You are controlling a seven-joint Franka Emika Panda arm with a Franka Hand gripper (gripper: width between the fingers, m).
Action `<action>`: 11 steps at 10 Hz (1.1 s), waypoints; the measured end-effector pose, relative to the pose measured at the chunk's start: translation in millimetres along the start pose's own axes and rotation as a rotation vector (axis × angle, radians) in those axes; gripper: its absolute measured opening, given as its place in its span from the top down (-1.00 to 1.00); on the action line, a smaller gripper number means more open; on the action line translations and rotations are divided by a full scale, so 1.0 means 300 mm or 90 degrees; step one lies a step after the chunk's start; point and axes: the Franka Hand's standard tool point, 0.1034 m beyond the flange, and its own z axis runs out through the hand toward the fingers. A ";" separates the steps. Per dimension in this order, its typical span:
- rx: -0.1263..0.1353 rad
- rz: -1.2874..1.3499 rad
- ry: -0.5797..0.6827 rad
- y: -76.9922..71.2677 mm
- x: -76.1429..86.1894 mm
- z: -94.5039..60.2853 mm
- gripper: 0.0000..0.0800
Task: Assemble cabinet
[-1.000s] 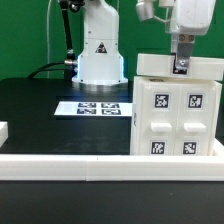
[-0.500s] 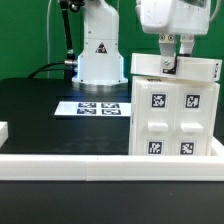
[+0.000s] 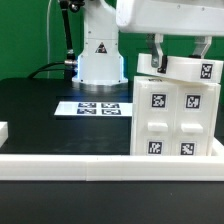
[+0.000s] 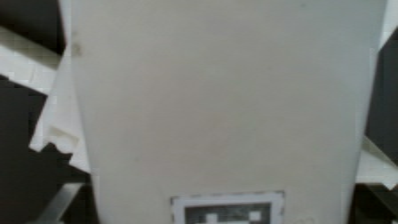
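Observation:
The cabinet (image 3: 175, 115), a large white box with two tall doors and four tags on its front, stands at the exterior view's right. A loose white panel (image 3: 205, 72) with a tag on its edge lies tilted across the cabinet's top. My gripper (image 3: 178, 58) is right above it, its two fingers (image 3: 157, 55) set apart and pressed on either side of this panel. In the wrist view the panel (image 4: 222, 100) fills the picture, with a tag at one end; my fingers show at the bottom corners.
The marker board (image 3: 95, 108) lies flat on the black table in front of the robot's white base (image 3: 100, 55). A white rail (image 3: 90, 165) runs along the table's near edge. A small white part (image 3: 3, 130) sits at the exterior view's left edge.
My hand has turned, so both fingers now show side by side. The panel on the cabinet's top has turned and tilted with it.

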 end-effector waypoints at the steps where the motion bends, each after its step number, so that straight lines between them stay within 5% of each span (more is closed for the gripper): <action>1: 0.000 0.027 0.000 0.000 0.000 0.000 -0.40; 5: 0.002 0.222 0.012 -0.001 0.004 0.001 -0.40; 11: 0.054 0.645 0.089 -0.005 0.011 -0.001 -0.40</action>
